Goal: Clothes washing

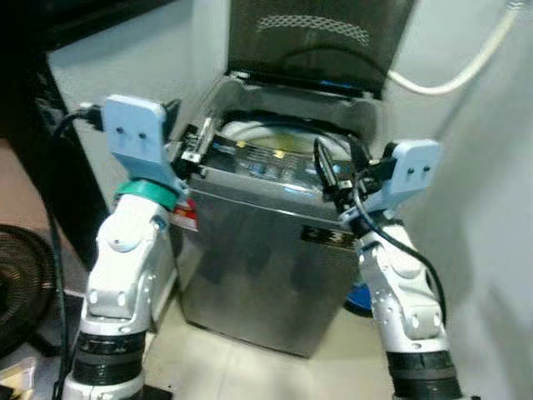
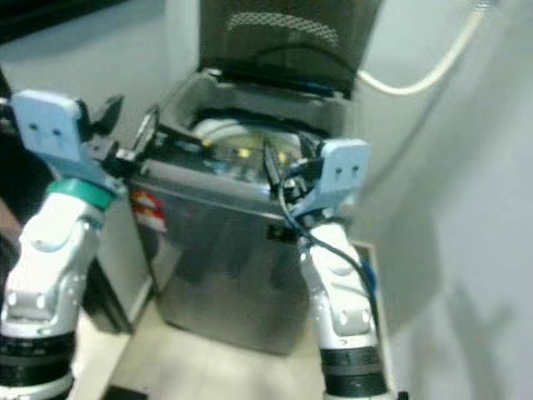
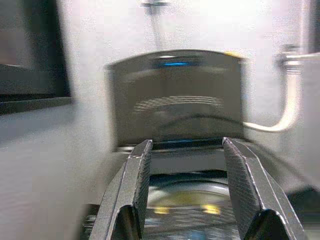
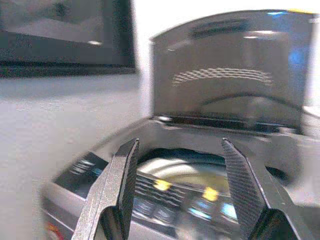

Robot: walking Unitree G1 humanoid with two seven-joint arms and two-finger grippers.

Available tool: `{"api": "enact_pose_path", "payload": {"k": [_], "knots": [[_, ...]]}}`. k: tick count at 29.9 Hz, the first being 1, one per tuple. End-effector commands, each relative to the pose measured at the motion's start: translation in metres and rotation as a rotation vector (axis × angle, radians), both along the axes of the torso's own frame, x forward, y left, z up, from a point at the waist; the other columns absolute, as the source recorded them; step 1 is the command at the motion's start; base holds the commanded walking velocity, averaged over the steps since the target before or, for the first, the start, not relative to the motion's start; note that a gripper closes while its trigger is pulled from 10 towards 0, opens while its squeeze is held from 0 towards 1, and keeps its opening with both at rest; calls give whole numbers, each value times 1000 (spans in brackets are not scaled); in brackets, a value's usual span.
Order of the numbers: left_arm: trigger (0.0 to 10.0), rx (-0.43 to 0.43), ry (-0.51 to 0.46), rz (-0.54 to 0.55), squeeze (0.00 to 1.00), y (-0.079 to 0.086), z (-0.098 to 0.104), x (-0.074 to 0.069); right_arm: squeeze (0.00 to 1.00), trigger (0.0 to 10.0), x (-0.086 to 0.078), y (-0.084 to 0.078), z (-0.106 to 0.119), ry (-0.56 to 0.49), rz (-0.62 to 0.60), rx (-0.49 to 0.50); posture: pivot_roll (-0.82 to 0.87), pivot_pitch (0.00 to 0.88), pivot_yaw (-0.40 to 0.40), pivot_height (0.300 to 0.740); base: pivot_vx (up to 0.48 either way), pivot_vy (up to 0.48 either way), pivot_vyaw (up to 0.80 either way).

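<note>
A grey top-loading washing machine [image 1: 266,267] stands in front of me with its lid [image 1: 316,42] raised against the wall. The white drum rim [image 1: 250,132] and control panel [image 1: 266,162] show under the lid. My left gripper [image 1: 196,143] is held up at the machine's front left corner, open, with nothing between its fingers [image 3: 132,190]. At the front right corner my right gripper [image 1: 337,167] is likewise open and holds nothing, and its fingers [image 4: 240,185] point over the panel toward the drum. No clothes can be made out.
A white hose [image 1: 466,67] runs along the wall at the upper right. A black fan [image 1: 21,283] stands on the floor at the left, beside dark furniture [image 1: 33,100]. A white wall [image 1: 491,250] closes in on the right. A blue object [image 1: 358,297] lies by the machine's right foot.
</note>
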State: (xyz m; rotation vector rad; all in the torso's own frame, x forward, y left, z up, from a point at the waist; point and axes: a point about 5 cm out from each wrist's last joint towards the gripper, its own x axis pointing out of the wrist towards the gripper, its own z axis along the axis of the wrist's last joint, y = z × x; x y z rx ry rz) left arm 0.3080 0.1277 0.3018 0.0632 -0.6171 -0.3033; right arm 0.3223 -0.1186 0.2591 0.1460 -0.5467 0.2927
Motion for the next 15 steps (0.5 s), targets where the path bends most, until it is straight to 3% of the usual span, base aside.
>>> {"api": "enact_pose_path", "payload": {"k": [1, 2, 5, 8, 9, 10, 12, 13, 14, 15], "knots": [[10000, 1, 14, 22, 0, 4, -3, 2, 0, 10000, 3, 3, -3, 13, 10, -4, 29, 31, -22, 740, -375, 0, 0], [10000, 29, 35, 29, 0, 4, -13, 1, 0, 10000, 5, 1, -18, 41, -16, -42, 25, 28, -21, 740, 0, 0, 0], [10000, 62, 55, 38, 0, 4, -21, 1, 0, 10000, 5, 0, -29, 71, -24, -59, 23, 19, -20, 740, 0, 0, 0], [10000, 83, 208, -8, 0, -2, -57, -1, 0, 10000, 2, -2, -66, 176, -41, -122, 29, 0, -27, 740, 0, 0, 0], [10000, 83, 208, -8, 0, -2, -57, -1, 0, 10000, 2, -2, -66, 176, -41, -122, 29, 0, -27, 740, 0, 0, 0], [10000, 69, 272, -33, 0, -6, -73, -3, 0, 10000, 1, -3, -79, 209, -46, -155, 28, 0, -29, 740, 0, 0, 0], [10000, 99, 326, -37, 0, -10, -92, -5, 0, 10000, 1, -4, -89, 232, -61, -214, 17, 0, -30, 740, 0, 0, 769], [10000, 99, 326, -37, 0, -10, -92, -5, 0, 10000, 1, -4, -89, 232, -61, -214, 17, 0, -30, 740, 0, 0, 775], [10000, 127, 395, -33, 0, -14, -116, -7, 0, 10000, -1, -3, -104, 266, -53, -256, 17, 0, -30, 740, 0, 0, 763], [10000, 128, 422, -35, 0, -15, -124, -8, 0, 10000, -2, -2, -110, 283, -50, -268, 15, 0, -31, 740, 0, 0, 744]]}}
